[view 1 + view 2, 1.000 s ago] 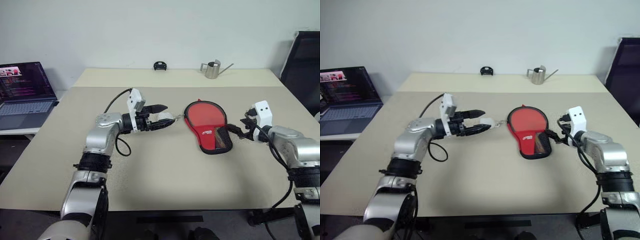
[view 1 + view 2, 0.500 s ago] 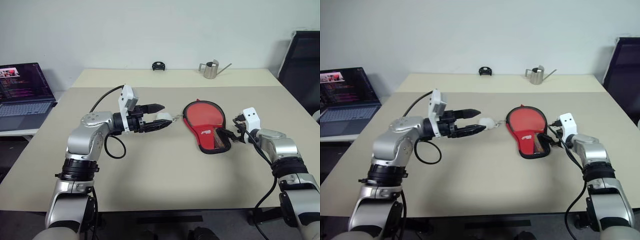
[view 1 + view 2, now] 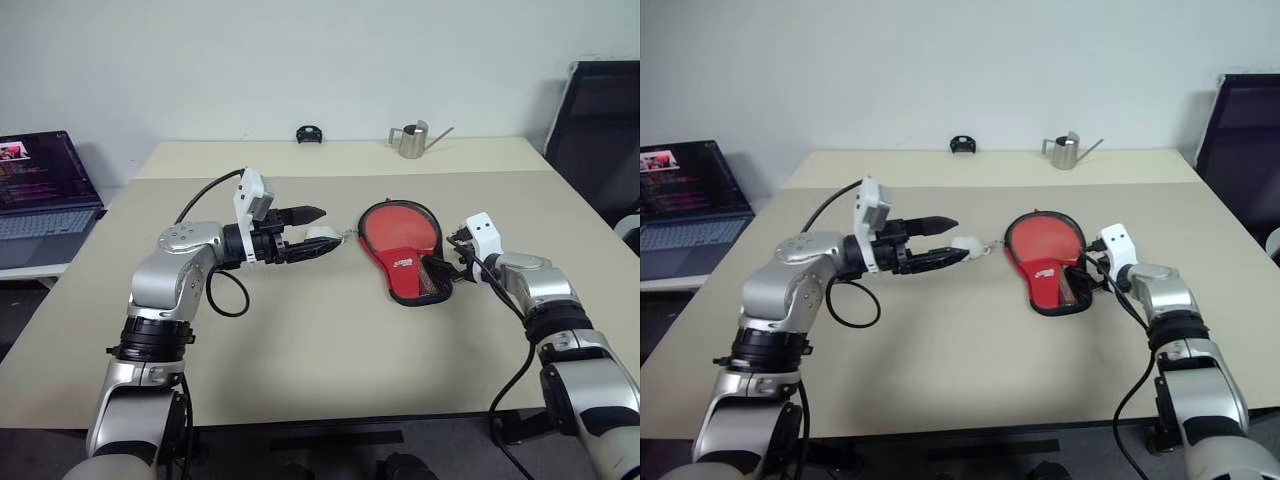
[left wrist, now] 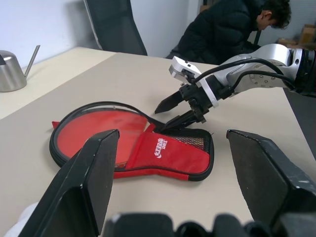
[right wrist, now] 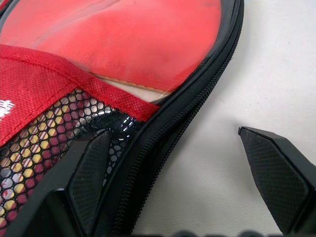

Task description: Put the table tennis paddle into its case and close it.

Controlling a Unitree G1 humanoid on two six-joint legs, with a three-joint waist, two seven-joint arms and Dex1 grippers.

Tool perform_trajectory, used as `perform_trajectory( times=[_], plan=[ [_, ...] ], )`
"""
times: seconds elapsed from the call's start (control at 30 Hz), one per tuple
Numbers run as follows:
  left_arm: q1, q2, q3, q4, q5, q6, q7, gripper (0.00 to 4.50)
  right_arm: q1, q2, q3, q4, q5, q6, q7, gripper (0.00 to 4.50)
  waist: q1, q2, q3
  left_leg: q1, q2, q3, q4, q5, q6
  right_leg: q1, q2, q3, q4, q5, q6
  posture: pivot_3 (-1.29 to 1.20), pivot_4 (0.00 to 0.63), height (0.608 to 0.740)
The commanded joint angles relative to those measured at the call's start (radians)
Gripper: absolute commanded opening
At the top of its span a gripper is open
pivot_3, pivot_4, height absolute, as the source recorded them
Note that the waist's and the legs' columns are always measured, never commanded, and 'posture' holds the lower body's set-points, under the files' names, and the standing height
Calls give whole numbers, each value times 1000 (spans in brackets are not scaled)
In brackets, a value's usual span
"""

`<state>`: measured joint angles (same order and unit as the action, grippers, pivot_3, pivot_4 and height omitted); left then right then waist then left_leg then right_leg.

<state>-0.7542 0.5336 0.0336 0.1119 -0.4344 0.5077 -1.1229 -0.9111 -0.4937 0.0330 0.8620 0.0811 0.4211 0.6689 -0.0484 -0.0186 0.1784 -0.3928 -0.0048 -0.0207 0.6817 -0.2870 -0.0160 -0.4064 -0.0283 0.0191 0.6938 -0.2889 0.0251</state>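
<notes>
The case lies open on the table, its red logo flap and black mesh pocket folded over the narrow end. Inside it rests the table tennis paddle with its red blade showing; a pale wood edge peeks out under the flap and the handle is covered. My right gripper is open at the case's narrow end, one finger over the mesh and the other over bare table. My left gripper is open and level, pointing at the case's round end. The white pom-pom pull sits by its lower finger.
A metal watering can and a small black object stand at the table's far edge. A laptop sits on a side table to the left, a black chair to the right. A seated person in a black jacket is beyond.
The head camera has shifted. My right gripper has come down and in towards the case's narrow end, now straddling its zip edge. The left gripper has stayed by the pom-pom. Both remain open.
</notes>
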Motion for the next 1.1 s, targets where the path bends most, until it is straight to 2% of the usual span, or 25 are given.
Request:
perform_trajectory(
  times=[0.03, 0.33, 0.43, 0.47, 0.6, 0.8, 0.93, 1.1],
  plan=[
    [-16, 16, 16, -11, -9, -25, 3, 3810, 2, 20, 30, 59, -33, 17, 23, 3849, 0, 0, 0, 0, 0, 0, 0, 0, 0, 0, 0, 0, 0, 0, 0, 0, 150, 740],
    [-15, 16, 8, 2, -3, -40, 3, 3810, 5, 67, 38, 88, -54, 39, 31, 952, -3, -7, -5, 9, 0, 0, 0, 0, 0, 6, 0, 0, 3, 0, 0, 0, 150, 740],
    [-12, 17, 7, 5, -2, -42, 1, 3810, 9, 77, 37, 88, -61, 43, 22, 174, -5, -7, -5, 16, 0, -1, -1, 0, 0, 14, 0, 0, 2, 0, 0, 0, 150, 740],
    [-10, 19, 7, 5, -2, -43, -1, 3810, 10, 80, 34, 87, -59, 48, 19, 44, -6, -8, -5, 19, 0, -1, -1, 0, 0, 17, 0, -1, 1, 0, 0, 0, 150, 740],
    [15, 47, 1, 3, 7, -42, -23, 3810, 18, 89, 2, 66, -34, 88, 5, 44, -9, -8, -5, 24, 0, -1, -3, 0, 0, 22, 1, 0, 1, 0, -1, 0, 150, 740],
    [58, 113, -11, 21, 29, -62, -66, 3810, 33, 91, -59, -19, 13, 194, -18, 44, -8, -8, -5, 24, 1, -2, -4, 0, 0, 21, 2, -1, 0, -1, -2, 0, 150, 740],
    [72, 137, -4, 9, 18, -52, -74, 3810, 75, 87, -88, -181, 60, 323, -24, 44, -4, -8, -5, 21, 2, -3, -5, 0, 0, 20, 2, -2, -2, -1, -2, 0, 150, 740],
    [118, 179, -13, -22, 11, -37, -110, 3810, 154, 71, -104, -452, 123, 514, -29, 44, -2, -8, -5, 9, 2, -4, -5, -1, 0, 10, 2, -3, -5, -1, -2, 0, 150, 740]
  ],
)
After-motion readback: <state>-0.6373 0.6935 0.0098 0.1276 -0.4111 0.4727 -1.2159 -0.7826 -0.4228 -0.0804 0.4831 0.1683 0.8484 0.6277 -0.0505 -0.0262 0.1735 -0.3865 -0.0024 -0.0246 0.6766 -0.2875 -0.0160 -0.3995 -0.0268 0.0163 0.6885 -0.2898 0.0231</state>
